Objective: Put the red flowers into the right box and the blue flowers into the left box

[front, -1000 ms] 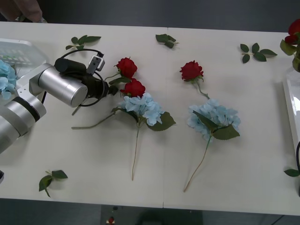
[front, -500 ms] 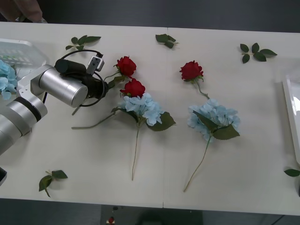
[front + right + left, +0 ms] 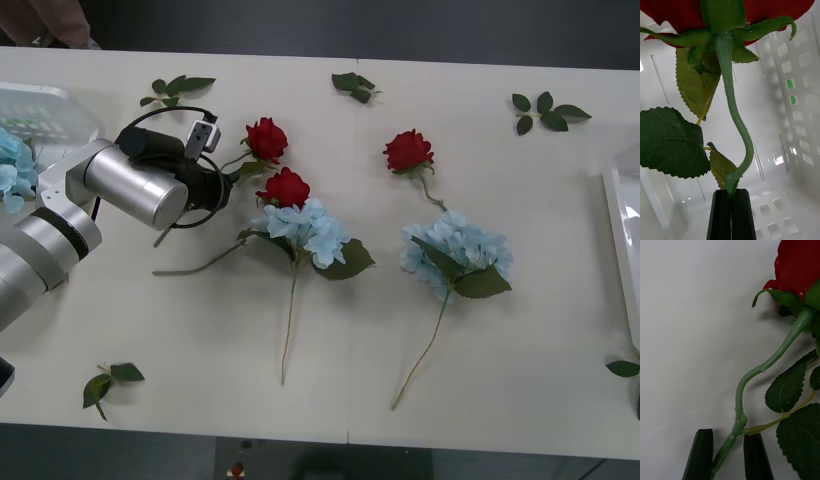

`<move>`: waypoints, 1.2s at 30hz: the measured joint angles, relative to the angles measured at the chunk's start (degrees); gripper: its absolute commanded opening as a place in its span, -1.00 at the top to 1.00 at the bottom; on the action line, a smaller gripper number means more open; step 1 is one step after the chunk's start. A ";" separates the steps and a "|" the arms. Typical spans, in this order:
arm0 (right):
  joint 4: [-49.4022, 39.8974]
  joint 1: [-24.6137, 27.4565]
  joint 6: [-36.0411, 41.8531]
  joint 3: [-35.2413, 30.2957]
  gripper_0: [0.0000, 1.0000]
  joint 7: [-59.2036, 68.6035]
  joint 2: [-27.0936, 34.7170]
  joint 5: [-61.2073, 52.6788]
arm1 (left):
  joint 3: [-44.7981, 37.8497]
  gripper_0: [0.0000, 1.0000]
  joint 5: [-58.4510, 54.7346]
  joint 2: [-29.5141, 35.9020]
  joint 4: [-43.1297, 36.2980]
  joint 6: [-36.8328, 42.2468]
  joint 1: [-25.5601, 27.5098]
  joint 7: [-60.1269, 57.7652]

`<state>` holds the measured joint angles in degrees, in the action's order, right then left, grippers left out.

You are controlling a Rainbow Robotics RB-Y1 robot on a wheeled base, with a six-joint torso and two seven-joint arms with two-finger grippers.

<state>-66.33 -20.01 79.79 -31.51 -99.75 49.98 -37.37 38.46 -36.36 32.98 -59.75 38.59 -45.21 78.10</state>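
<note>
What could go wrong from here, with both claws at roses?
1. The left claw is open around the middle of a red rose's stem. Closing there might slip.
2. That rose lies close to a second rose and a blue hydrangea. Lifting may drag them.
3. The right claw pinches its rose stem at the tip over the right box, so it could pivot.

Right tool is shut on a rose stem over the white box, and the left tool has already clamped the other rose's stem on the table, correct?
Not quite. The left tool is open, its fingers either side of the rose stem on the table, as the left wrist view shows. The right tool is shut on its rose over the white box.
</note>
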 measured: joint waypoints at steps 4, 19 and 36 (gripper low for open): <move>4.15 0.00 -6.64 3.72 1.00 -1.16 0.00 -0.01 | 0.00 1.00 -0.19 0.00 0.00 0.00 0.00 -0.55; 9.39 -0.02 -14.73 8.89 -1.00 -2.93 0.01 -1.37 | 0.00 1.00 0.17 0.45 -0.69 -2.05 -1.29 -2.49; -1.51 -2.25 -4.64 8.69 -1.00 -3.69 0.01 -8.86 | -9.24 1.00 -8.96 2.97 -15.52 -2.04 -9.57 -22.51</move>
<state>-67.84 -22.26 75.15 -22.82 -103.44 49.99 -46.24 29.22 -45.31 35.95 -75.27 36.55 -54.78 55.59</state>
